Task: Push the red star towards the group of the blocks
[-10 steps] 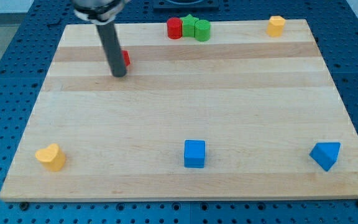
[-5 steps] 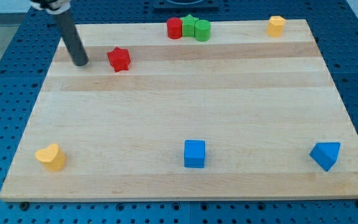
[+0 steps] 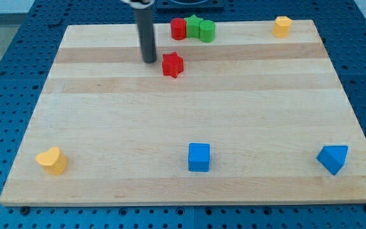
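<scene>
The red star (image 3: 172, 65) lies on the wooden board (image 3: 183, 121) near the view's top, left of centre. My tip (image 3: 149, 60) stands just to the star's left, a small gap apart. The group sits at the top edge above and right of the star: a red cylinder (image 3: 178, 28), a green star (image 3: 194, 26) and a green cylinder (image 3: 206, 30), all touching in a row.
A yellow block (image 3: 282, 26) sits at the top right. A yellow heart-like block (image 3: 51, 159) lies at the bottom left, a blue cube (image 3: 199, 156) at bottom centre, a blue triangle (image 3: 333, 158) at the bottom right.
My tip swung to the star's left side, then swept right. The red star slid right, from about a third across to just below the group.
</scene>
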`<state>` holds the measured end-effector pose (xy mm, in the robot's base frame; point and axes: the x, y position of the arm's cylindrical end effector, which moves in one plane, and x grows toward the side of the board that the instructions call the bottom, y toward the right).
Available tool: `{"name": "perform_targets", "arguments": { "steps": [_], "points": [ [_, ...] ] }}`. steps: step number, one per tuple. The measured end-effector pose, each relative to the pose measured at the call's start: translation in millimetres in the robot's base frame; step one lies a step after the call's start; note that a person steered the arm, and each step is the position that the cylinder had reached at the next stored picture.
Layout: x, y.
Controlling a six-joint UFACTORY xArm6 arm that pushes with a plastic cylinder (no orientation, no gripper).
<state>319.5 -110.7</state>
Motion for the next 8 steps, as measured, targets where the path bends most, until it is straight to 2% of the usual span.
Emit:
{"name": "perform_targets", "arguments": {
  "steps": [1,2,4,5,6,7,8],
  "points": [
    [37.1,-10.6],
    [45.5,4.7],
    [-0.5,44.7],
    [3.2,36.8],
    [28.2,29.3],
    [34.2,41.9],
    [15.9,78.6]
  ]
}}
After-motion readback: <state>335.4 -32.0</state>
